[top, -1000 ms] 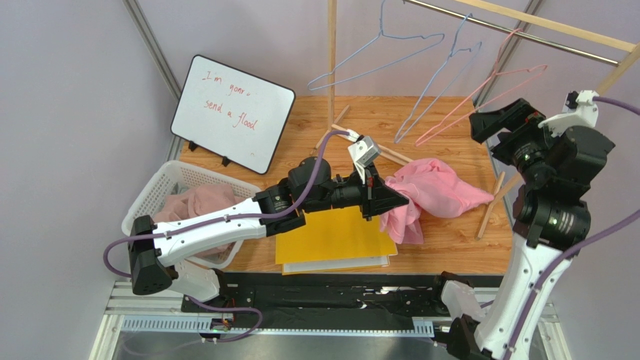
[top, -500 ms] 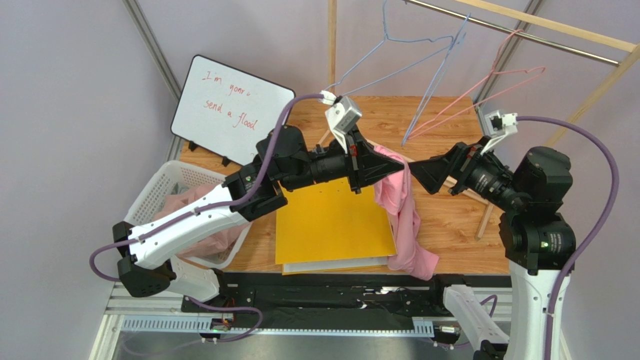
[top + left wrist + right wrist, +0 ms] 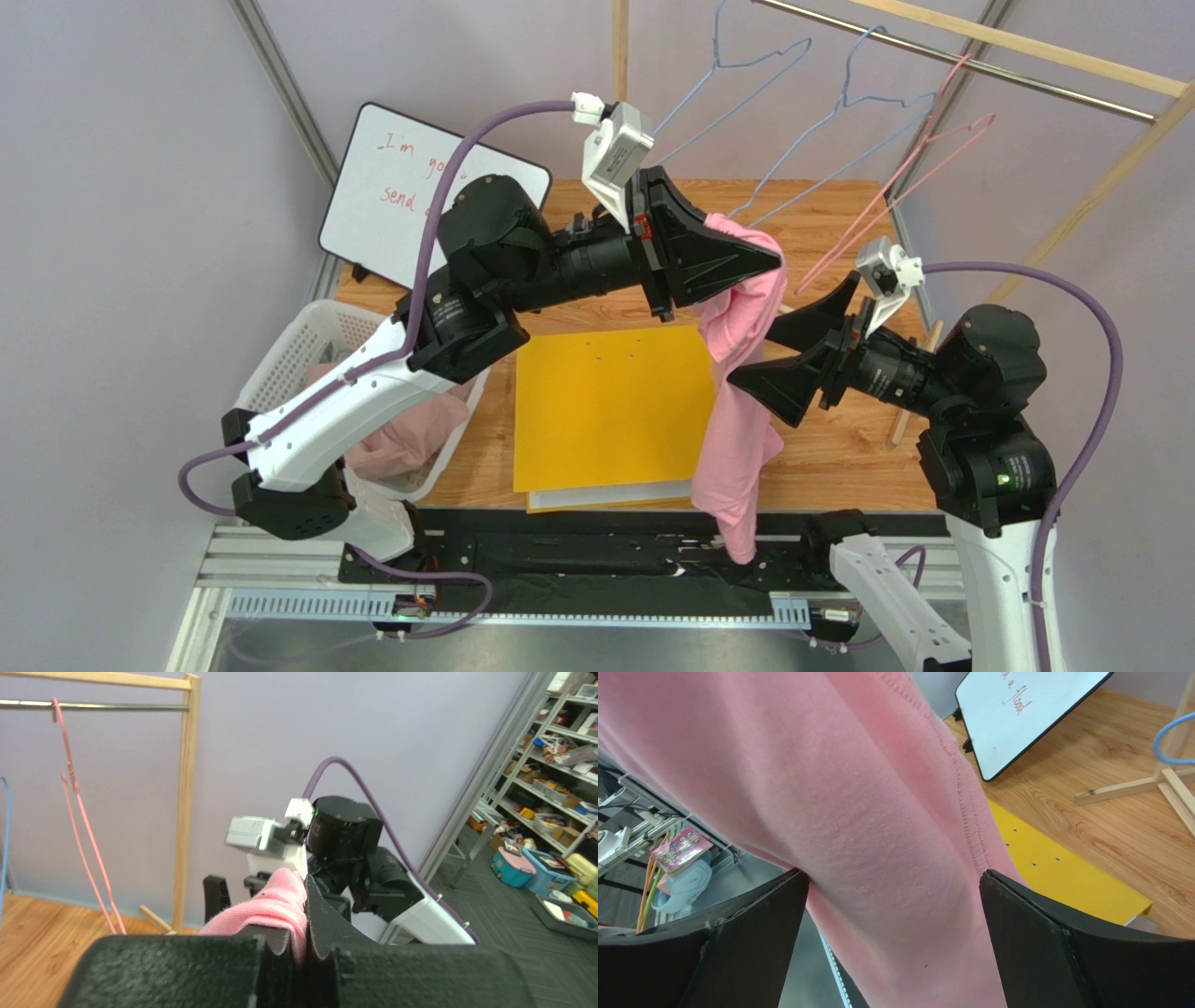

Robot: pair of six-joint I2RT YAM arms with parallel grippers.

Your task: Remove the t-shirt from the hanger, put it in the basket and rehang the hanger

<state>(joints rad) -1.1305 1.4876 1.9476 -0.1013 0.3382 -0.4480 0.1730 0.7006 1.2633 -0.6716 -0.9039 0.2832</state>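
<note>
Pink t-shirt (image 3: 739, 420), frame centre: left gripper (image 3: 765, 252) pinching its top; right gripper (image 3: 755, 356) gaping around the cloth, best closed squarely.

The t-shirt (image 3: 878, 798) is made of soft, matt pink knit cloth, hemmed with visible stitching. The right gripper (image 3: 892, 878) is moulded in matt black plastic, faintly grainy. The surface (image 3: 842, 434) is finished in smooth, grained wood. The pink hanger (image 3: 70, 770) is formed of thin coated wire, the basket (image 3: 288, 357) of white plastic lattice. The whiteboard (image 3: 379, 203) is faced in gloss.
</note>
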